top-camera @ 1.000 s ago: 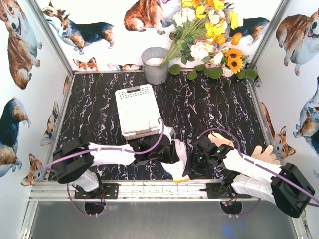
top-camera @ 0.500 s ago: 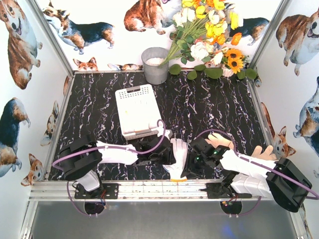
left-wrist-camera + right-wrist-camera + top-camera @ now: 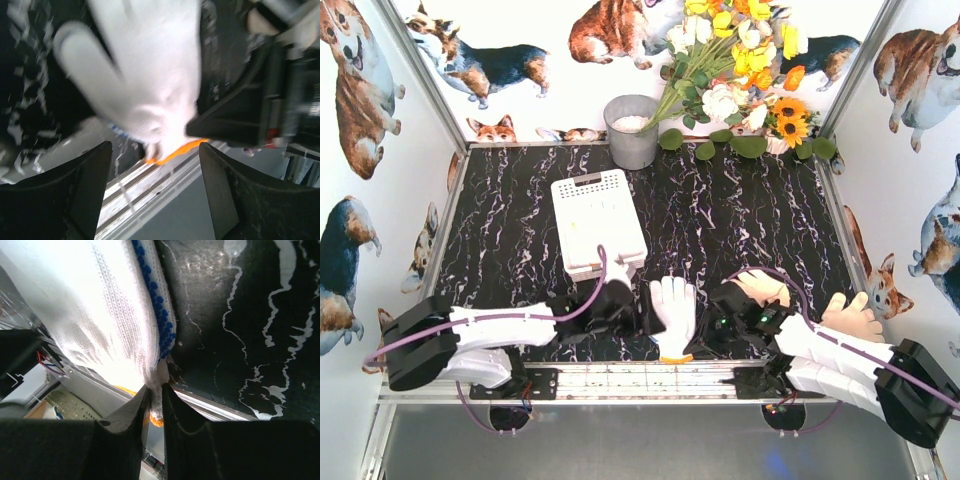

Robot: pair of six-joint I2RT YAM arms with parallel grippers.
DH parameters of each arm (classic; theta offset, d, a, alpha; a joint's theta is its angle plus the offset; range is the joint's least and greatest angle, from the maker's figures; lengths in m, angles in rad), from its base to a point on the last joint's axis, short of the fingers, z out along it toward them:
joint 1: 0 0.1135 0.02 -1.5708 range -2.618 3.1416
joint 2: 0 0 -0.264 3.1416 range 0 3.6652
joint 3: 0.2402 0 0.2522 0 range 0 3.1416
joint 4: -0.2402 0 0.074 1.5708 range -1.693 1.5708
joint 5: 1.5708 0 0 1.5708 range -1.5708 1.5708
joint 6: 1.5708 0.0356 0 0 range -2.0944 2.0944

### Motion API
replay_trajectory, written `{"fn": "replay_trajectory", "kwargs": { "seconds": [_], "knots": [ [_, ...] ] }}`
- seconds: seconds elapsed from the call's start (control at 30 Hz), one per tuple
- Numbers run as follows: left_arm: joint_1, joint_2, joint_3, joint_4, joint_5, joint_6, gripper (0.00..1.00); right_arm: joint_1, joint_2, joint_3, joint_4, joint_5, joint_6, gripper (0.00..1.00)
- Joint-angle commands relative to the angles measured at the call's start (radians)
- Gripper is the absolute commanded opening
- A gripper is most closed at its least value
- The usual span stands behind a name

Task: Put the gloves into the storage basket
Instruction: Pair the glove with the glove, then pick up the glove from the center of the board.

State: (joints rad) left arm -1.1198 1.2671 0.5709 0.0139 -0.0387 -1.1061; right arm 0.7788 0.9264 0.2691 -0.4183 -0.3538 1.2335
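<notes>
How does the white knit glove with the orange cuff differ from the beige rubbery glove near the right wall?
The white knit glove is fabric with blue dots underneath; the beige rubbery glove is plain. The right gripper pinches the white one's cuff; nothing grips the beige one. Both lie on the black marbled table, outside the white plastic basket.

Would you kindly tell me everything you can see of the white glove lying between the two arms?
The white glove is knitted, with an orange cuff and blue dots on its lower face. It lies at the near edge of the black marbled table, fingers spread and pointing away from the arms. The right tool is pinched shut on its edge near the cuff; the left tool stands open beside it, not gripping.
</notes>
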Motion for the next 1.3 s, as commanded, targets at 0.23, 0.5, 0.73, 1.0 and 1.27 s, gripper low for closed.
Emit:
{"fn": "replay_trajectory", "kwargs": {
  "seconds": [0.23,0.5,0.73,1.0,1.27],
  "knots": [
    [-0.023,0.11,-0.192,0.395,0.063,-0.288,0.7,0.005,-0.046,0.026,0.004,0.042,0.036,0.16],
    [-0.024,0.266,-0.212,0.547,0.042,-0.33,0.65,0.005,-0.023,0.038,-0.01,0.053,0.019,0.16],
    [-0.025,0.255,-0.212,0.46,-0.02,-0.319,0.6,0.005,0.002,0.057,-0.014,0.062,0.002,0.16],
    [-0.025,0.263,-0.212,0.466,-0.122,-0.311,0.52,0.005,0.036,0.062,0.003,0.056,-0.006,0.15],
    [-0.024,0.286,-0.208,0.457,-0.211,-0.308,0.47,0.005,0.065,0.076,0.015,0.058,-0.016,0.15]
  ]
}}
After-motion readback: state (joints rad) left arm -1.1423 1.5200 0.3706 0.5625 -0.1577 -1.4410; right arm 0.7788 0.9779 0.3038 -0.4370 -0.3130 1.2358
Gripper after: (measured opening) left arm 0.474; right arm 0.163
